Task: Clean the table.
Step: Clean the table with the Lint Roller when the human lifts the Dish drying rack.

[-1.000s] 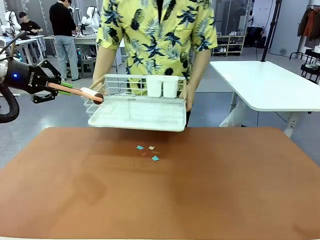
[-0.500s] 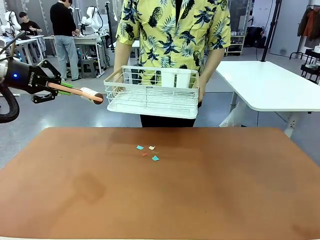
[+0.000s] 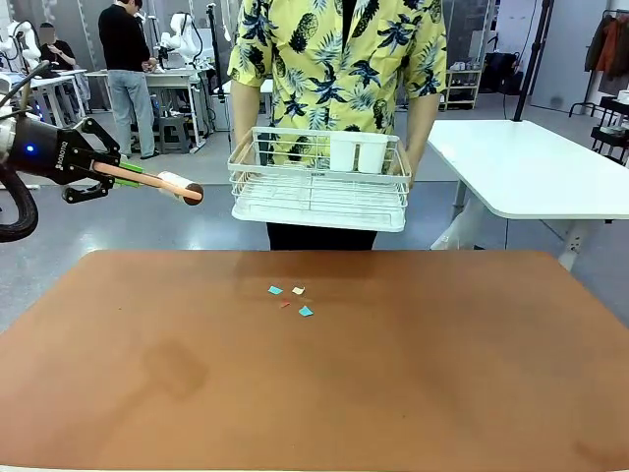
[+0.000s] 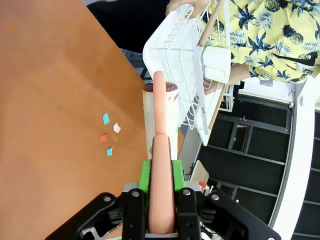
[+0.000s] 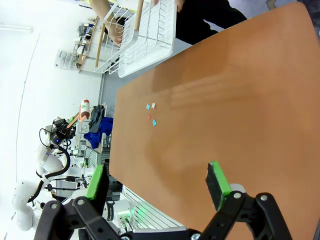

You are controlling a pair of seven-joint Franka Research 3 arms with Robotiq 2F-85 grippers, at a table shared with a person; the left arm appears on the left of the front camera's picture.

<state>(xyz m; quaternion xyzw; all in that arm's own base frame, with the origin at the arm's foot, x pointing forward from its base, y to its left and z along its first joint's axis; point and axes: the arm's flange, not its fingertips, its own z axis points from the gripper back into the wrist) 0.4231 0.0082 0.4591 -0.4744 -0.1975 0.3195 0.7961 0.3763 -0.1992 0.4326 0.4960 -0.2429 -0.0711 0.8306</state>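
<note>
The reddish-brown table [image 3: 393, 374] carries a few small paper scraps [image 3: 290, 298] near its far middle. My left gripper [image 3: 126, 175] hovers off the table's far left corner, shut on the pink handle of a lint roller [image 3: 182, 187] that points right. In the left wrist view the left gripper [image 4: 161, 172] clamps the lint roller handle [image 4: 160, 115], with the scraps [image 4: 110, 134] on the table [image 4: 50, 100] below. In the right wrist view my right gripper [image 5: 157, 182] stands open above the table [image 5: 240, 100], far from the scraps [image 5: 151, 115].
A person at the far side holds a white wire rack [image 3: 319, 187] with two white cups in the air beyond the table's far edge. A white-topped table [image 3: 531, 167] stands at the back right.
The person has lifted the wire rack off the table's far edge and carried it up and to the right. My left gripper and the lint roller have stayed still.
</note>
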